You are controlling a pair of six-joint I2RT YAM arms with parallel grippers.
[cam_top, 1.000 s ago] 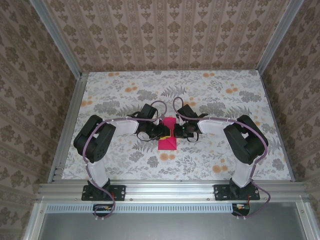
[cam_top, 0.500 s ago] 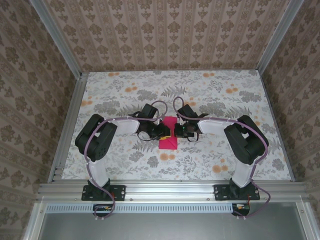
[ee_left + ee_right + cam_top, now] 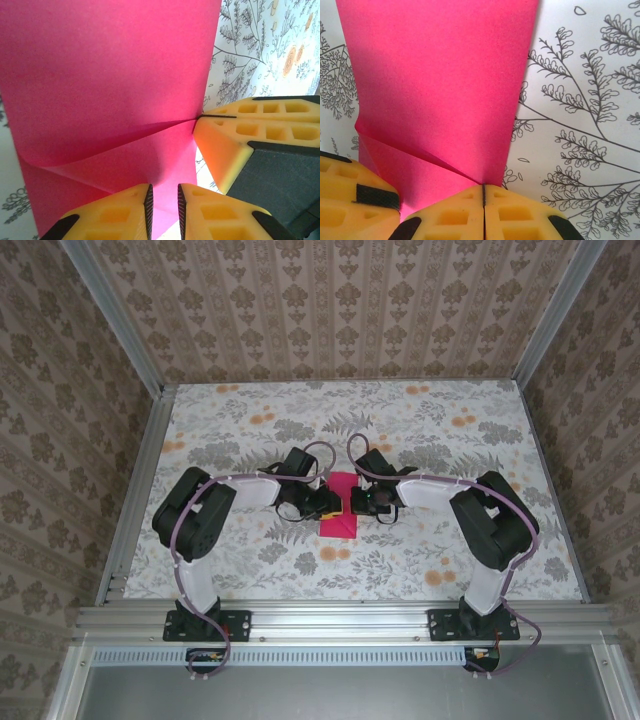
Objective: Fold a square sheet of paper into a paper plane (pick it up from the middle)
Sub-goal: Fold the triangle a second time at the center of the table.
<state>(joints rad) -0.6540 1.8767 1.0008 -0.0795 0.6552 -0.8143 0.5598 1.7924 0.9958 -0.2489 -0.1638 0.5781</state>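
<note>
The thin magenta-pink square sheet of paper sits dead centre on the grey-and-orange flower-printed table cover. It's partly doubled over, so from above it reads as a strip with its long axis running straight away from the arm bases. A shallow slanting crease runs across it to the spot on its right edge where my right gripper has it: yellow fingers pressed flat together, no gap, the paper's edge nipped in the seam. Opposite, reaching in from the left, the left gripper has its fingers a narrow slit apart with pink showing through. That looks too wide to be clamping one thin sheet, so I'm calling it barely open over the paper, holding nothing. The two grippers face each other across the short width, very close together, about midway along the strip. Both are right at the sheet, but only the right one has a grip. The next move hinges on that, I reckon: any fold has to work off that right-hand pinch, and the left must close before it can help.
</note>
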